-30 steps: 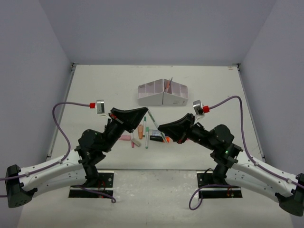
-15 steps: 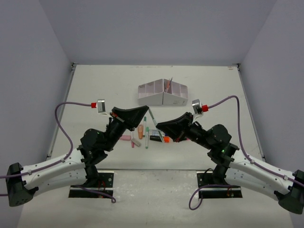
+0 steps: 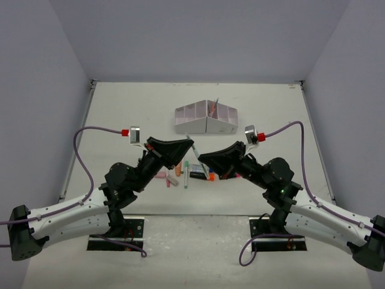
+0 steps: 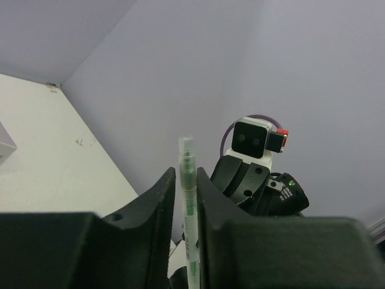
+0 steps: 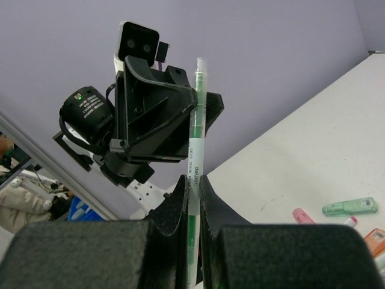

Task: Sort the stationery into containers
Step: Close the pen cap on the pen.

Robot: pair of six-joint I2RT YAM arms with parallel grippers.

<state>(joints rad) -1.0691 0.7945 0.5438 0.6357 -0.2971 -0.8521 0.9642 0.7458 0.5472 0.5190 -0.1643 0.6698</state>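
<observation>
A thin green pen (image 3: 194,149) hangs in the air between my two grippers above the middle of the table. My left gripper (image 3: 190,144) is closing on it; in the left wrist view the pen (image 4: 187,180) stands between the fingertips of the left gripper (image 4: 186,173). My right gripper (image 3: 202,158) is shut on the same pen (image 5: 196,138); the right gripper (image 5: 192,179) grips the pen's lower part. The white organiser box (image 3: 192,127) stands behind, with a pen upright in one compartment. More stationery lies under the grippers: a green pen (image 3: 186,174) and a black highlighter (image 3: 200,177).
Pink pieces (image 3: 161,175) and a peach piece (image 3: 178,164) lie by the left gripper. The right wrist view shows a green piece (image 5: 350,208), a pink piece (image 5: 301,215) and an orange one (image 5: 376,236) on the table. Grey walls enclose the table on three sides.
</observation>
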